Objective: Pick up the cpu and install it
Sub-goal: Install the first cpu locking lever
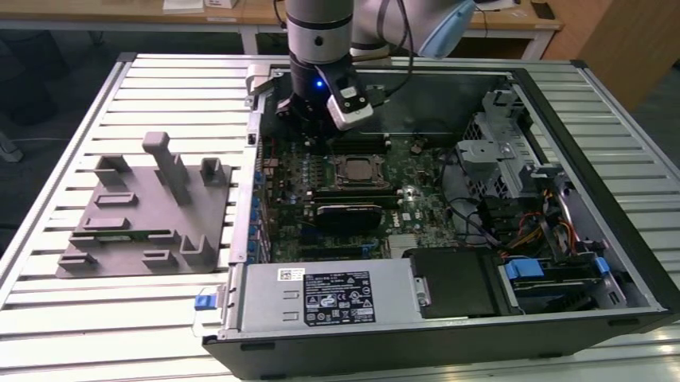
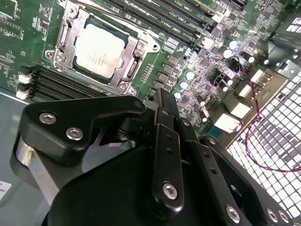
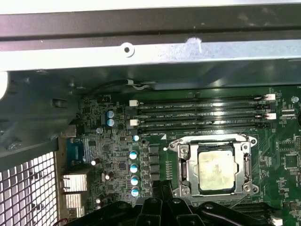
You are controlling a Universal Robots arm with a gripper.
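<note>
One open case (image 1: 447, 350) lies on the slatted counter (image 1: 159, 310), walls up all round, top side open. The arm (image 1: 318, 24) comes down into it near the far wall, over the exterior view's left part of the board (image 1: 425, 199). The hand (image 3: 159, 187) hangs just above the board, clenched, with fingers pressed together on nothing. Its tips are just beside the socket (image 3: 182, 165), not over it, and apart from the cpu (image 3: 217, 167).

Room: the space straight above the socket is open. Memory slots (image 3: 197, 115) run between the socket and the case's metal wall (image 3: 141, 56), so that side is tight. In the exterior view a dark block (image 1: 345, 213) sits just on the near side of the socket. A drive cage (image 1: 499, 151) stands toward that view's right, well apart. A grey fixture (image 1: 149, 231) rests on the counter outside the case, at the exterior view's left.

The cpu is in the socket — flat, metal top up. It is dull silver with faint smudges and small print, and a thin pale rim shows. The socket's metal bracket frames it on all four sides, with screws at the corners. It is near square, so no clear long axis — its edges run parallel with the socket frame and the slots. It sits level, not tilted.
</note>
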